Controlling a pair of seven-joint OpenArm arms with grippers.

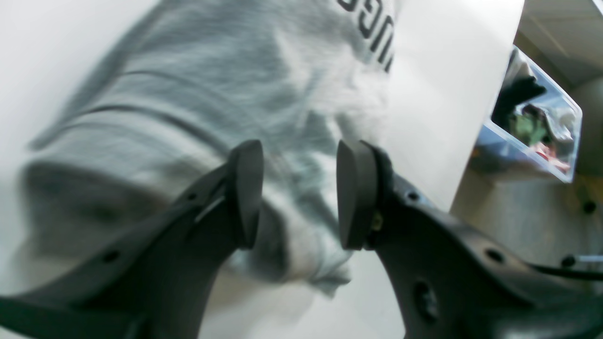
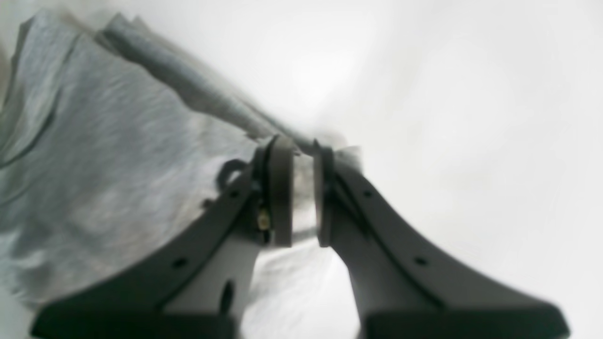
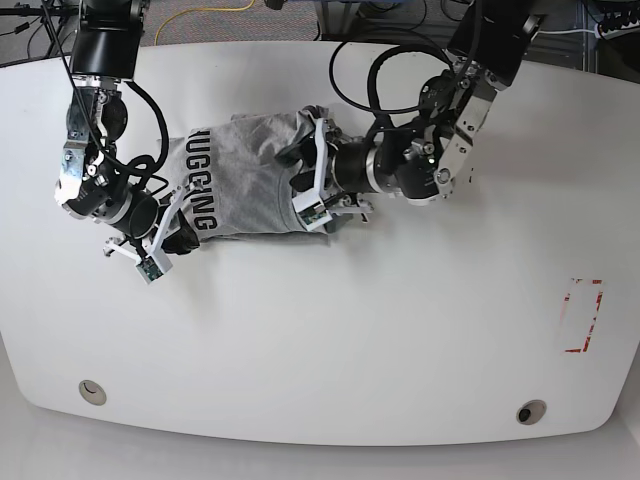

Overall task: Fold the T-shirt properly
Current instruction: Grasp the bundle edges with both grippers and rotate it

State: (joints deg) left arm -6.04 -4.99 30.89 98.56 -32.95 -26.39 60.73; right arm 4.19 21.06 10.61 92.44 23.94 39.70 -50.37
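- T-shirt (image 3: pixel 240 185): grey, with dark block lettering; lies crumpled on the white desk (image 3: pixel 400 330), in the far-left part of the top as the base view shows it. It is bunched into ridges and partly doubled over, not yet flat.
- Handling, as a judgement: light, limp knit fabric with no stiffness; it will sag and drag wherever it is unsupported, and layers may slide over one another. Best taken at hems, sleeve edges or corners, pinching all layers of a fold together.
- Right hand (image 2: pixel 303 188): on the left of the base view, at the shirt's lettered end. Its fingers are drawn almost together over a raised ridge of cloth; whether the cloth is truly pinched cannot be told from the blurred wrist view.
- Left hand (image 1: pixel 299 193): on the right of the base view, at the shirt's other end. Its fingers are partly closed with grey cloth lying beneath and between them; they likely hold it.
- Clear plastic bin (image 1: pixel 537 117): seen beyond the desk edge in the left wrist view; holds mixed items, dark, green and reddish, too blurred to name.
- Red rectangular marking (image 3: pixel 583 315): on the right of the desk, well apart from the shirt.
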